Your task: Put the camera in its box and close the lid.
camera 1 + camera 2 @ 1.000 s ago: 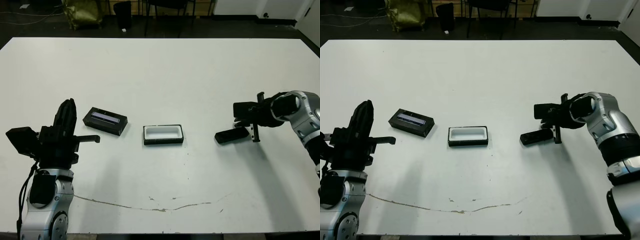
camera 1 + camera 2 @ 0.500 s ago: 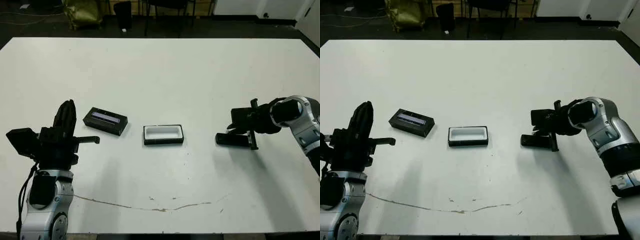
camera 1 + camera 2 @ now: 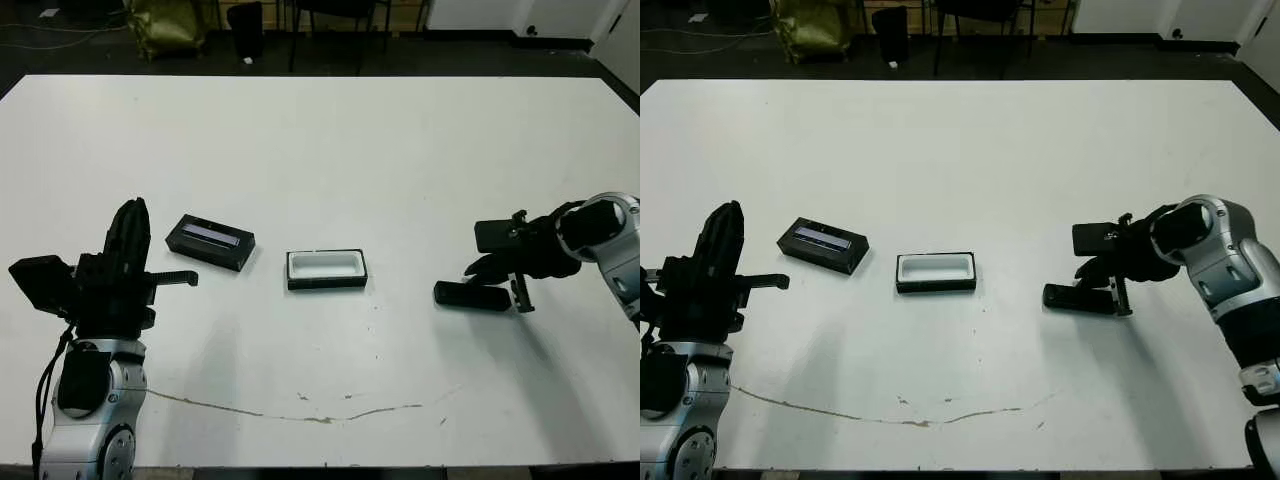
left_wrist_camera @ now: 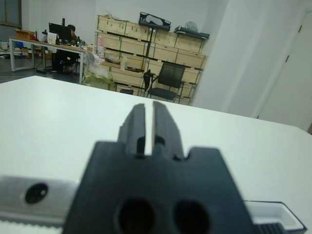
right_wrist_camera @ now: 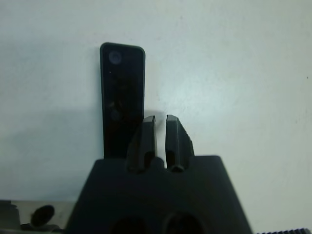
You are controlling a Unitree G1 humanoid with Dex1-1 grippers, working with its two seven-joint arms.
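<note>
**Camera lies loose beside the right gripper, box empty**

Camera (image 3: 1080,298) rests flat on the table, just beside and below the right gripper (image 5: 160,139), whose fingers are pressed together with nothing between them. Risk: closed fingers could nudge or slide the slab instead of pinching it. From the left: the left gripper (image 4: 145,131), fingers also pressed together, is raised; near it lies the lid (image 3: 210,241), off the box. Between lid and camera sits the box (image 3: 327,269), white lining bare, holding nothing.
</note>
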